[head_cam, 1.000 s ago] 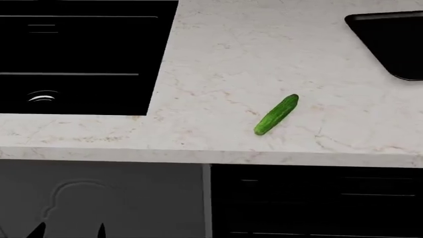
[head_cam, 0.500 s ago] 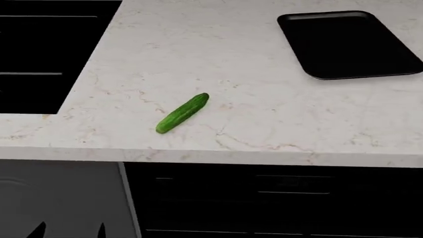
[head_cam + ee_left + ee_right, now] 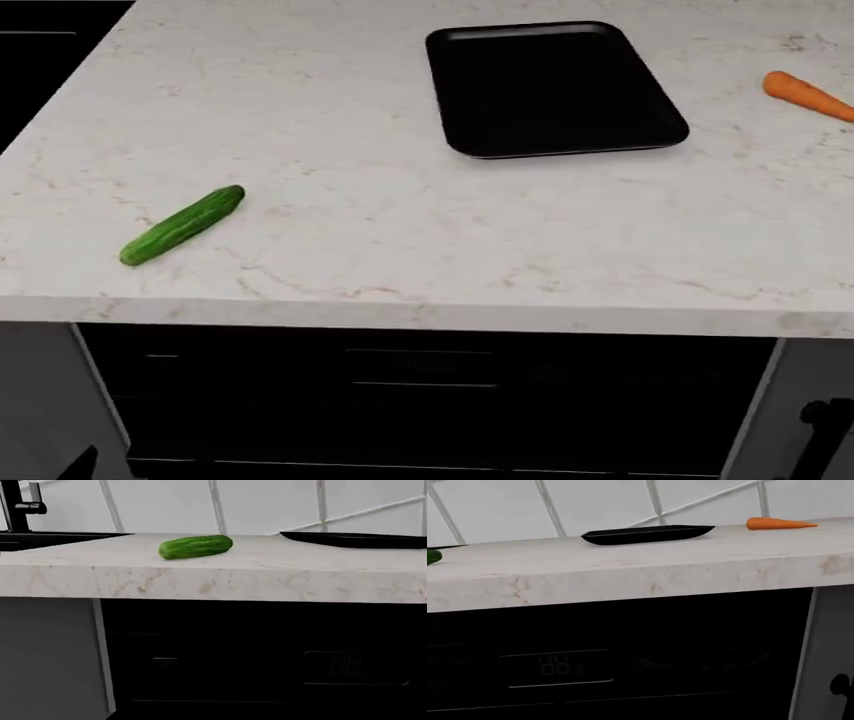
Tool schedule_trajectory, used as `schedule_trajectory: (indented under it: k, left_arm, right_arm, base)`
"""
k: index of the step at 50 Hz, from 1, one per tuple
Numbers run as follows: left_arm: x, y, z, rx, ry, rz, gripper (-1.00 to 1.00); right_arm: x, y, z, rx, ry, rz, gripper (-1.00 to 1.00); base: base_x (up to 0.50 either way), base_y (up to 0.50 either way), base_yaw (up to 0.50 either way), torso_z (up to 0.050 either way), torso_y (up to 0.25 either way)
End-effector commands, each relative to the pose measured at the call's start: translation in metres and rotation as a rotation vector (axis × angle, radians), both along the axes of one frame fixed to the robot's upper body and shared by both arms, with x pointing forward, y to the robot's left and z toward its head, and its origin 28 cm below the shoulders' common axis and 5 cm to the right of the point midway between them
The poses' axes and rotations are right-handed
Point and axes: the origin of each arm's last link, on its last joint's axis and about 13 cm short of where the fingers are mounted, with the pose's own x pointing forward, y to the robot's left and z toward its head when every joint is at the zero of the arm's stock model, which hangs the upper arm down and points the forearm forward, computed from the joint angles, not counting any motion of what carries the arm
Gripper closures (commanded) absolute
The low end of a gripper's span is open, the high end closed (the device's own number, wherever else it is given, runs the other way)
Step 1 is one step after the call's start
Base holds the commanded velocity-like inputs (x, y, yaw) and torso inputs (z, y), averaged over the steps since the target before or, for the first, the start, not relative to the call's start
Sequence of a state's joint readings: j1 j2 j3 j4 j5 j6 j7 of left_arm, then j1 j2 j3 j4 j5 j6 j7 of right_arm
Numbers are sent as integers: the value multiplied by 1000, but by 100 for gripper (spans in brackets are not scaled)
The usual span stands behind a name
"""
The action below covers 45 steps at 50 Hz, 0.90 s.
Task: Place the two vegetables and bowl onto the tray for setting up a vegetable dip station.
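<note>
Nothing's on the tray (image 3: 554, 90) yet: the cucumber (image 3: 182, 225) lies well off to the tray's left near the counter's (image 3: 400, 230) front edge, the carrot (image 3: 806, 96) sits to the tray's right, and I see no bowl anywhere, so I'd call this the approach stage. Both wrist cameras look at the counter from just above its top, so my arms hang low, well short of the cucumber, and I can't tell whether either gripper is released or clenched. Next, I'd raise an arm over the counter.
</note>
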<state>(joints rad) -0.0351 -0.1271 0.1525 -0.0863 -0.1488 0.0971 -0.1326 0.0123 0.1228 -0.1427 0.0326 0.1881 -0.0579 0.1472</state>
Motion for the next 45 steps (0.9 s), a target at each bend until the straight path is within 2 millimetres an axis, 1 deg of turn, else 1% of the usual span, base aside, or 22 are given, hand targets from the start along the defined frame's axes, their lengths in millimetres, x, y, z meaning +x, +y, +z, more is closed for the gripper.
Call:
schedule_trajectory:
  k: [1,6,16,20,22,23,27,28,30,31,34,36,39,42,43,44,45]
  left_arm:
    - [3,0,-6,-2,1,0,-100]
    - [-6,-1,6,-3,1,0,-100]
    - [-8,-1,8,-1,0,-2,-100]
    - [-9,1,10,-35,4,-15,-100]
    - [-10,-1,13,-76,8,-47,-100]
    - [-9,-1,22,-52,-3,-39,-100]
    - [-10,0,69,-33,-100,-51,-100]
    - [-10,1,75,-33,-115,-47,-100]
    - [-6,2,101,-20,-139,-31,-100]
    - [-3,3,110,-30,-155,-42,-100]
    - [0,0,132,-24,-182,-32,-100]
    - [2,-1,142,-23,-191,-41,-100]
    - [9,-3,162,-26,-195,-33,-100]
    - [25,-6,178,-1,-186,-22,-100]
    - [32,-6,183,2,-180,-28,-100]
    - [36,-7,186,3,-172,-32,-100]
    - [45,-7,191,5,-162,-35,-100]
  right_arm:
    - [0,0,0,2,1,-1,-100]
    - [0,0,0,2,3,-1,-100]
    - [-1,0,1,-1,-7,-2,-100]
    - [-2,1,6,5,0,15,-100]
    - [-2,3,17,-33,19,21,-100]
    - [-1,3,32,-21,17,29,-100]
    - [-2,-3,84,1,-82,61,-100]
    - [-2,-4,90,-1,-95,65,-100]
    - [0,-6,114,-32,-130,65,-100]
    - [1,-7,126,-45,-153,62,-100]
    - [4,-10,149,-70,-184,56,-100]
    - [6,-12,160,-78,-197,49,-100]
    - [10,-15,183,-93,-220,38,-100]
    - [21,-17,204,-124,-212,37,-100]
    - [26,-19,212,-106,-210,56,-100]
    - [29,-19,216,-113,-205,55,-100]
    - [36,-20,222,-125,-191,55,-100]
  base:
    - [0,-500,0,0,0]
    - [0,-500,0,0,0]
    - [0,-500,0,0,0]
    - [0,-115,0,0,0]
    - [0,0,0,0,0]
    - [0,0,0,0,0]
    - [0,0,0,0,0]
    - [0,0,0,0,0]
    - [0,0,0,0,0]
    - [0,0,0,0,0]
    - [0,0,0,0,0]
    - [0,0,0,0,0]
    - [0,0,0,0,0]
    - [0,0,0,0,0]
    - [0,0,0,0,0]
    - [0,0,0,0,0]
    - [0,0,0,0,0]
